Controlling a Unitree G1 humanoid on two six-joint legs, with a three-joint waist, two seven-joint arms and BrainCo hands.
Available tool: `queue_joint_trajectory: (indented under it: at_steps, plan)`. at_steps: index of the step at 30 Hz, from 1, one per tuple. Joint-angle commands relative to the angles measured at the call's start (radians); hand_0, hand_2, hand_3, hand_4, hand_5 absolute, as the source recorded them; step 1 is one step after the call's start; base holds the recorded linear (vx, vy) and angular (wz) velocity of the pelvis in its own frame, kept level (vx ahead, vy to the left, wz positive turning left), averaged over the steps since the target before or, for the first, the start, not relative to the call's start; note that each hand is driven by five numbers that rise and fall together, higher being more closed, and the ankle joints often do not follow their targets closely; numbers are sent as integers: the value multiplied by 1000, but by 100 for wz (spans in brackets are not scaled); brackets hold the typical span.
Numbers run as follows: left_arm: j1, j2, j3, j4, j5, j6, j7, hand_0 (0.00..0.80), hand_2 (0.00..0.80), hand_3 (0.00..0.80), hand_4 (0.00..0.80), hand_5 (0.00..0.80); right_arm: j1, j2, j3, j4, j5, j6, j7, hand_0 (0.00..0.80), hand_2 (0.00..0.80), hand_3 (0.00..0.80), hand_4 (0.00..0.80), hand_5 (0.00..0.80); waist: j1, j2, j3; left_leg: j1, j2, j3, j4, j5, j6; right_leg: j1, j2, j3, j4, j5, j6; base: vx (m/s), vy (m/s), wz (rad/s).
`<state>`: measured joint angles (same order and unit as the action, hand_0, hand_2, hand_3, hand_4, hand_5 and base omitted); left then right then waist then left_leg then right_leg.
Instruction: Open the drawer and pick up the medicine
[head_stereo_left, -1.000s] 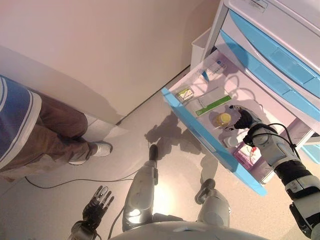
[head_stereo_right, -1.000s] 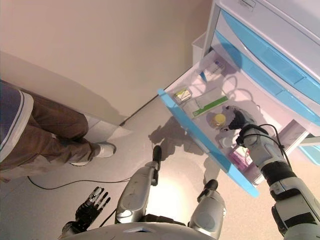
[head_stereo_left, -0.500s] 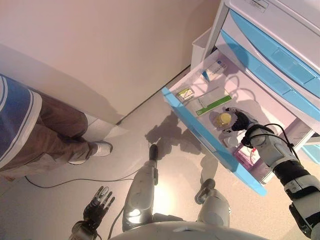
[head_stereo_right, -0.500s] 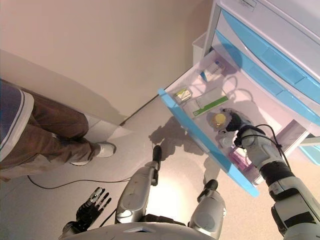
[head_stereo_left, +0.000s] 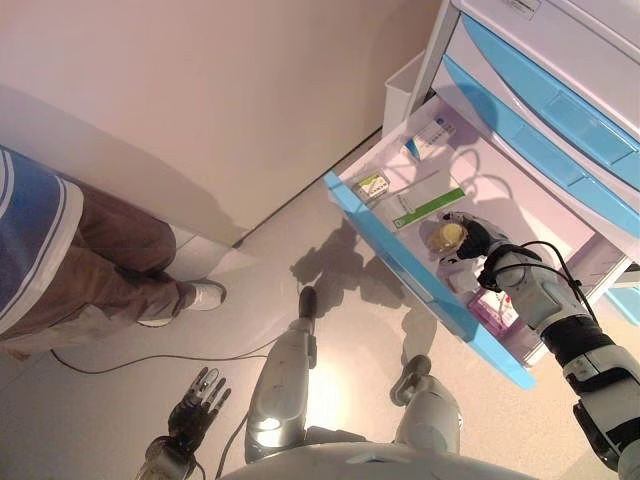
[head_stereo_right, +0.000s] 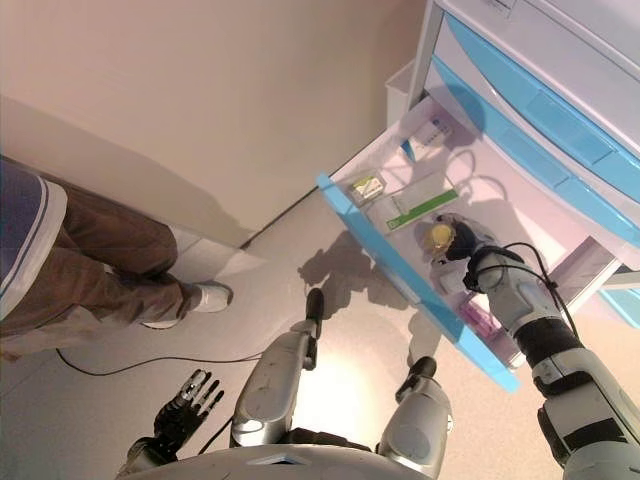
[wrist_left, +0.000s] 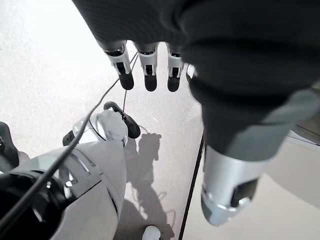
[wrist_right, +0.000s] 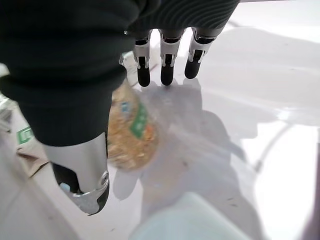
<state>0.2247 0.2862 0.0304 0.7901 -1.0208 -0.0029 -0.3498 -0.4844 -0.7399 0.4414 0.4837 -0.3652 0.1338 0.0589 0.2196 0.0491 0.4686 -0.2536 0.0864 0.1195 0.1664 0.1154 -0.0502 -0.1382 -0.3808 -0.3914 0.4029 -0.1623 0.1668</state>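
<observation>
The blue-fronted drawer (head_stereo_left: 398, 266) of the white cabinet stands pulled out. Inside stands a clear medicine bottle with a yellow cap (head_stereo_left: 445, 237). My right hand (head_stereo_left: 476, 240) is down in the drawer right beside it. In the right wrist view the bottle (wrist_right: 131, 131) stands upright between the thumb (wrist_right: 82, 172) and the straight fingers (wrist_right: 167, 67), which are not closed on it. My left hand (head_stereo_left: 196, 405) hangs low at the lower left with its fingers (wrist_left: 147, 75) straight and holds nothing.
The drawer also holds a green-striped white box (head_stereo_left: 425, 206), a small yellow-green packet (head_stereo_left: 371, 186), a blue-and-white box (head_stereo_left: 432, 135), a purple box (head_stereo_left: 495, 308) and a white round container (head_stereo_left: 462, 283). A person (head_stereo_left: 80, 250) stands at the left. A white bin (head_stereo_left: 405, 88) stands beside the cabinet.
My right hand has shifted a little toward the yellow-capped bottle inside the drawer. The left hand has stayed put.
</observation>
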Motion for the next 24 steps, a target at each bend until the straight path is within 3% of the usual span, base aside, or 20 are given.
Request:
queue_joint_trajectory:
  at_steps: [1,19,20,21,23,24]
  plan:
    - [19,24,-47,-19,0,-11,-1,0,0,0,0,0,-61,3,27,-36,-13,-29,1,0,0,0,0,0,27,-6,-7,62,68,-40,88,-103,-29,-69,-30,12,-28,166,1,0,0,0]
    - [20,19,-50,-11,-1,-15,-5,0,0,0,0,0,-77,15,40,-30,-24,-11,6,0,0,0,0,0,33,-4,-6,61,67,-46,89,-103,-29,-72,-35,13,-22,166,3,0,0,0]
    - [20,20,-48,-8,1,-16,-8,0,0,0,0,0,-79,13,42,-28,-23,-12,6,160,160,160,160,160,33,-4,-5,60,66,-47,89,-104,-29,-73,-35,14,-21,165,4,0,0,0]
    - [20,20,-48,-8,2,-15,-8,0,0,0,0,0,-77,12,42,-29,-21,-9,5,458,458,458,458,458,33,-5,-6,61,66,-47,89,-104,-29,-72,-35,14,-22,166,4,0,0,0]
    - [20,20,-50,-8,0,-17,-7,0,0,0,0,0,-76,13,43,-26,-24,-10,4,800,800,800,800,800,33,-5,-5,60,66,-48,92,-105,-29,-74,-35,15,-20,166,3,0,0,0]
    - [21,20,-48,-8,3,-17,-8,0,0,0,0,0,-70,14,42,-26,-26,-11,3,800,800,800,800,800,33,-6,-5,61,66,-48,92,-106,-29,-73,-35,15,-20,166,4,0,0,0]
